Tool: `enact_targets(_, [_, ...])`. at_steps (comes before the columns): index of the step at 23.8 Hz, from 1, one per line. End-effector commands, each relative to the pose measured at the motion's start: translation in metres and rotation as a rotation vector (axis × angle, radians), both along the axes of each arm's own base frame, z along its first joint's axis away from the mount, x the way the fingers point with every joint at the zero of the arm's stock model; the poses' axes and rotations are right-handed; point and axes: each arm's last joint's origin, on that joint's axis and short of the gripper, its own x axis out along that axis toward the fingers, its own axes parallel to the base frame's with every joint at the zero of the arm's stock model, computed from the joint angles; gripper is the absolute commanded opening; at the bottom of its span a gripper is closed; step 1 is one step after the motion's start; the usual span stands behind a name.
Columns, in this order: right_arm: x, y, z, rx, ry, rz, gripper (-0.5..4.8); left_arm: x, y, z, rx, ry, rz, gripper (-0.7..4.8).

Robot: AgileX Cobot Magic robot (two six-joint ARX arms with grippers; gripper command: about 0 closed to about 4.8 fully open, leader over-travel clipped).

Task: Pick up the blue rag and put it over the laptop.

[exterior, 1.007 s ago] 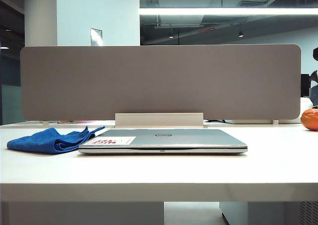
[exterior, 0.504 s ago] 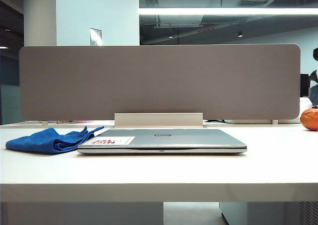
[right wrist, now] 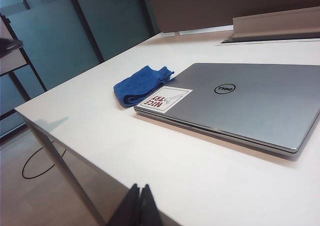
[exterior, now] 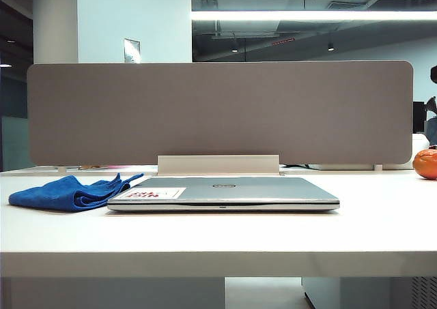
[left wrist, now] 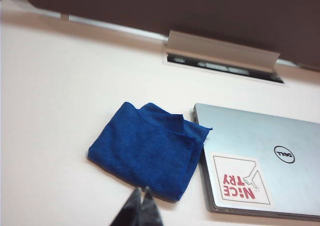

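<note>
The blue rag [exterior: 68, 192] lies folded on the white table, touching the left edge of the closed silver laptop [exterior: 239, 189]. In the left wrist view the blue rag [left wrist: 147, 148] sits just beyond my left gripper [left wrist: 141, 189], which hovers shut and empty above the table near the cloth's near edge. The laptop [left wrist: 270, 161] with its red-lettered sticker [left wrist: 241, 179] lies beside the rag. My right gripper [right wrist: 140, 186] is shut and empty at the table's front edge, well short of the laptop [right wrist: 245, 99] and rag [right wrist: 140, 85]. Neither gripper appears in the exterior view.
A grey partition panel [exterior: 218, 111] stands along the back of the table [exterior: 218, 234], with a white cable flap [exterior: 218, 164] behind the laptop. An orange fruit [exterior: 426, 163] rests at the far right. The table edge drops off by the right gripper.
</note>
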Motion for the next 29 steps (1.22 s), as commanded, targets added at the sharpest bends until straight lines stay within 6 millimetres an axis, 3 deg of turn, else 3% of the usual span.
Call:
enact_targets(1, [0.0, 0.0, 0.0, 0.003, -0.013, 0.0, -0.05, 0.021, 0.0, 0.013, -0.001, 0.041, -0.003, -0.06])
enact_targets(10, [0.0, 0.0, 0.0, 0.003, -0.012, -0.003, -0.05, 0.109, 0.002, 0.026, -0.006, 0.23, -0.007, -0.05])
enact_targets(20, [0.0, 0.0, 0.0, 0.002, -0.009, -0.017, -0.05, 0.185, 0.008, -0.008, -0.008, 0.408, 0.008, 0.04])
enact_targets(21, [0.0, 0.0, 0.0, 0.002, -0.009, -0.018, -0.05, 0.194, 0.012, -0.015, -0.011, 0.434, 0.019, 0.51])
enact_targets(23, [0.0, 0.0, 0.0, 0.002, -0.006, -0.018, -0.05, 0.205, 0.02, -0.025, -0.017, 0.469, 0.041, 0.95])
enact_targets(27, [0.0, 0.0, 0.0, 0.002, -0.005, -0.018, -0.05, 0.218, 0.03, -0.042, -0.025, 0.517, 0.066, 1.13])
enact_targets(28, [0.0, 0.0, 0.0, 0.002, -0.005, -0.018, -0.05, 0.219, 0.03, -0.045, -0.025, 0.524, 0.067, 1.47])
enact_targets(29, [0.0, 0.0, 0.0, 0.002, -0.005, -0.018, -0.05, 0.222, 0.032, -0.053, -0.015, 0.542, 0.072, 2.22])
